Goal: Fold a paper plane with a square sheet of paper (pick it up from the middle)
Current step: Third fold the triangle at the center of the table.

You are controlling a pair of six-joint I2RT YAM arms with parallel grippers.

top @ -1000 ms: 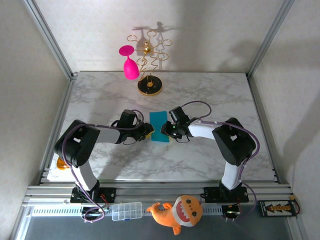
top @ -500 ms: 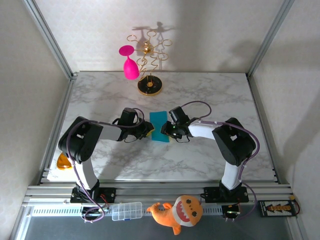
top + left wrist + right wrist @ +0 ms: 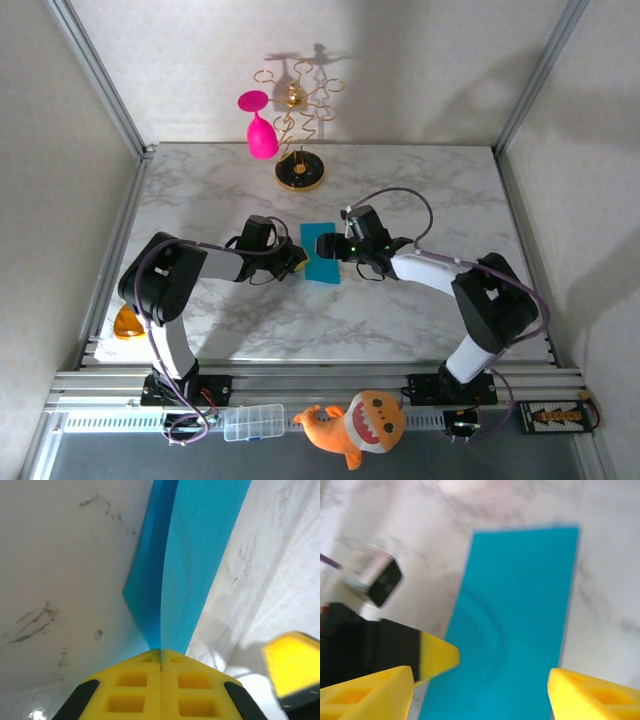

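Marble tabletop, centre: left gripper is pinching the half-folded square sheet of paper at its left edge; right gripper, fingers newly spread, is letting go, likely a regrip before the next fold.

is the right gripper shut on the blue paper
No, the right gripper stands open, its fingers wide apart over the blue paper.

Turquoise paper sheet, folded in 2, narrow rect., lying ~flat
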